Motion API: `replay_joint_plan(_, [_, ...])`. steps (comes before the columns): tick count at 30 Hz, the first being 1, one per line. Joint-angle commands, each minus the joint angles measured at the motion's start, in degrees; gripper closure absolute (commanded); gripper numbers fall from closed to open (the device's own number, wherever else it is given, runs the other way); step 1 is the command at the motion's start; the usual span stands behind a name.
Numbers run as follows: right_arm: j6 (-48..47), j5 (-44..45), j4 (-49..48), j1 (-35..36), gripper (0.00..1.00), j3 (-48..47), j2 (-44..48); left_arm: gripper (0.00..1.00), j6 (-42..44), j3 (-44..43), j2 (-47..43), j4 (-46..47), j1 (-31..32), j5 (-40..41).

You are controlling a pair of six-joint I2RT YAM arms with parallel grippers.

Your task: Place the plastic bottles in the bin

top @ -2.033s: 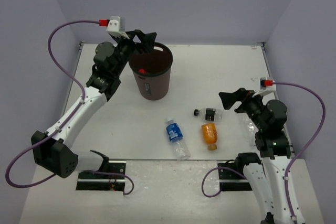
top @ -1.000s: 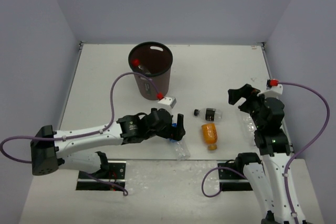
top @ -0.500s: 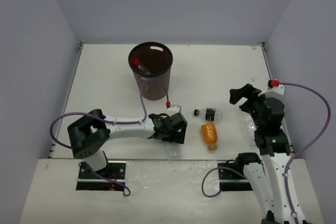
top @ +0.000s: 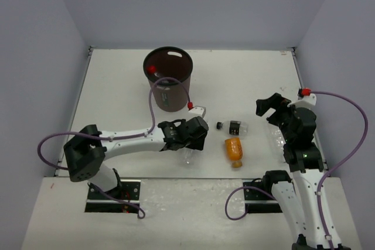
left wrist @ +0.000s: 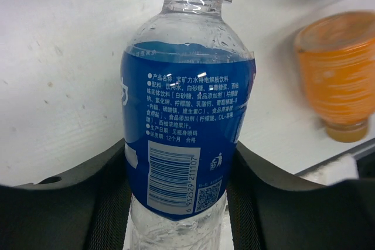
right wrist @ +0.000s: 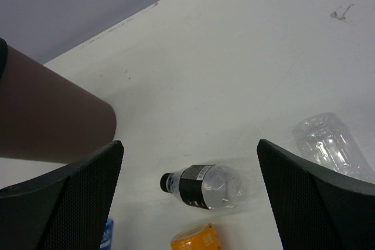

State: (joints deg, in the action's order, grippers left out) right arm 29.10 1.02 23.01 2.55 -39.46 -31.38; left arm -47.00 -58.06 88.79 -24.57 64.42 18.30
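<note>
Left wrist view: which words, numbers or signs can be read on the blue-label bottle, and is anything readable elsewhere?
"6 932529 211107": under the barcode, blue-label bottle.
"12个月": white print on that label; other Chinese lines too small.
Litter sign and QR code: beside the barcode.
Black-label bottle, bin label: too small to read.
</note>
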Motion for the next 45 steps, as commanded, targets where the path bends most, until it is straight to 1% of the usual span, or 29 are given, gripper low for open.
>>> replay_joint_plan(1, [0.6, 0.1, -0.7, -0.3, 0.01, -1.1, 0.4, 0.73, 11.2, -6.4, -9.1, 4.7, 0.0, 8.6])
replay_joint_plan(2, [0.6, 0.0, -0.7, -0.2, 0.01, -1.1, 0.5, 0.73, 11.3, -6.8, -9.3, 6.4, 0.0, 9.2])
replay_joint_plan(3, [0.6, -0.2, -0.6, -0.3, 0.01, -1.1, 0.5, 0.73, 14.9, -7.0, -10.6, 8.5, 0.0, 9.6])
replay_joint_plan(4, [0.4, -0.5, -0.8, -0.3, 0.01, -1.1, 0.6, 0.73, 18.5, -7.6, -13.4, 13.3, 0.0, 10.1])
replay_joint_plan(6, [0.3, -0.7, -1.2, -0.3, 0.01, -0.9, 0.5, 0.69, 24.2, -8.6, -16.6, 19.7, -0.1, 12.2])
replay_joint_plan(7, [0.3, -0.7, -1.3, -0.2, 0.01, -0.9, 0.5, 0.67, 26.0, -8.9, -17.4, 21.9, -0.1, 14.1])
replay_joint_plan(9, [0.2, -1.2, -1.3, -0.2, 0.01, -0.9, 0.1, 0.62, 33.3, -10.5, -18.6, 29.6, -1.7, 21.5])
replay_joint_plan(10, [0.2, -1.8, -1.4, -0.2, 0.01, -0.9, 0.0, 0.62, 35.8, -11.2, -18.3, 31.3, -2.9, 22.6])
replay_joint_plan(11, [0.2, -2.4, -1.4, -0.2, 0.01, -0.9, -0.1, 0.62, 38.2, -11.9, -18.0, 33.2, -4.6, 23.1])
replay_joint_plan(12, [0.2, -2.8, -1.5, -0.2, 0.01, -0.8, -0.2, 0.62, 40.3, -12.7, -17.7, 35.9, -7.9, 21.2])
replay_joint_plan(13, [0.2, -2.9, -1.6, -0.3, 0.01, -0.8, -0.2, 0.62, 40.7, -13.1, -17.3, 38.3, -10.5, 20.8])
replay_joint_plan(16, [0.1, -5.2, -3.0, -0.3, 0.01, -0.3, -0.3, 0.62, 45.5, -15.6, -12.5, 47.0, -20.0, 20.9])
replay_joint_plan(19, [-0.4, -6.8, -4.0, -0.3, 0.01, 0.1, -0.4, 0.62, 45.6, -18.3, -6.3, 50.2, -26.3, 19.2])
replay_joint_plan(22, [-0.4, -6.1, -3.9, -0.2, 0.01, 0.1, -1.2, 0.62, 43.5, -20.4, -2.8, 50.4, -30.6, 18.0])
replay_joint_plan(23, [-0.4, -5.9, -3.7, -0.2, 0.01, 0.0, -1.4, 0.59, 42.6, -20.5, -1.7, 50.7, -31.6, 17.7])
replay_joint_plan(24, [-0.4, -5.9, -3.6, -0.3, 0.01, -0.2, -1.6, 0.54, 41.8, -20.5, -0.7, 50.8, -32.3, 17.4])
replay_joint_plan(27, [-0.1, -7.5, -3.8, -0.3, 0.01, 0.0, -1.8, 0.57, 40.4, -19.7, 0.9, 50.8, -33.0, 16.9])
replay_joint_plan(29, [1.7, -7.6, -2.8, -0.3, 0.01, 0.7, -1.8, 0.52, 39.1, -18.2, 0.9, 50.8, -33.0, 16.9])
replay_joint_plan(30, [2.3, -7.9, -2.6, -0.2, 0.01, 1.2, -1.6, 0.41, 38.5, -18.1, 0.8, 50.8, -33.0, 16.8])
replay_joint_plan(32, [3.7, -9.3, -1.9, -0.2, 0.01, 3.5, -0.6, 0.01, 37.4, -17.9, 0.4, 49.1, -33.0, 15.3])
replay_joint_plan(35, [4.9, -11.6, -0.3, -0.2, 0.01, 5.2, 0.9, 0.0, 36.4, -20.8, -0.5, 44.7, -33.0, 13.4])
replay_joint_plan(40, [3.4, -14.7, 3.1, 0.0, 0.01, 5.2, 2.9, 0.0, 34.6, -24.3, -4.1, 39.3, -33.0, 12.6])
replay_joint_plan(42, [3.1, -14.2, 5.1, 0.9, 0.01, 5.1, 2.7, 0.0, 34.2, -26.3, -5.6, 34.9, -33.0, 12.6])
replay_joint_plan(45, [3.1, -9.7, 8.1, 3.8, 0.01, 5.0, 1.9, 0.0, 32.2, -28.9, -8.3, 25.9, -33.0, 14.1])
